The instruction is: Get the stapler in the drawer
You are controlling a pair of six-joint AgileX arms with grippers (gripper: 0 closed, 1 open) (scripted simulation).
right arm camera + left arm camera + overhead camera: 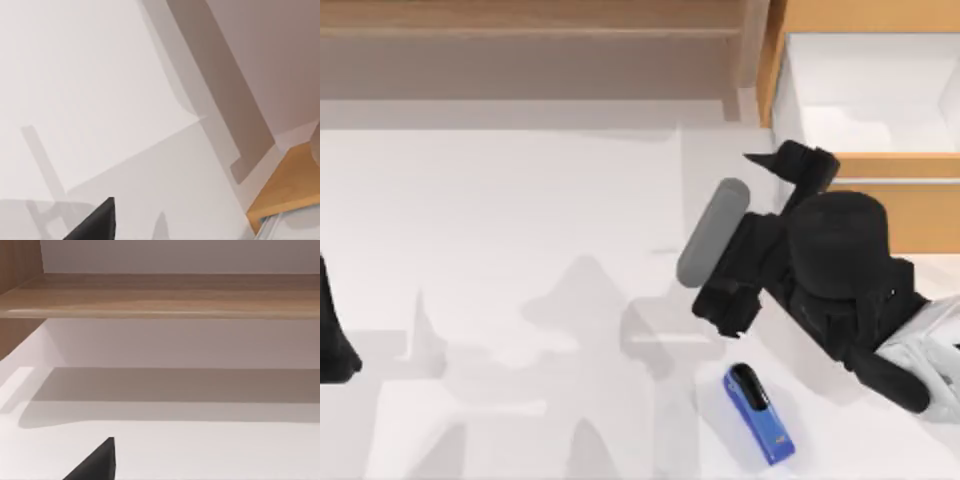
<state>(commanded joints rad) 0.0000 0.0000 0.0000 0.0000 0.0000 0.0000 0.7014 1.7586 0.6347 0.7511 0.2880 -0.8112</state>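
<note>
Top view: a white table (pixel 500 250) carries a long brown wooden shelf unit (pixel 530 50) along its far edge. At the far right corner stands the drawer (pixel 910 205), a light tan wooden front with a white box interior (pixel 870 90), pulled open; its upper face is exposed from above. The small elongated blue stapler (pixel 758 413), with a glossy black top strip and rounded nose, lies flat on the table near the front edge, right of centre, well apart from the drawer and untouched by either arm.

The black right arm reaches in from the lower right and lies across the table between the stapler and the drawer. Its right gripper (pixel 788 168) points toward the drawer's near left corner, just beside it; how far its fingers are parted cannot be told, and nothing is seen held. A grey cylindrical part (pixel 713 232) projects from the wrist toward the table's centre.

The left gripper (pixel 335 340) is parked at the table's left edge; its opening cannot be told.

Left wrist view: the shelf board's top face and front edge above the white table.

Right wrist view: the drawer's tan corner (pixel 287 187) beside the table surface.
</note>
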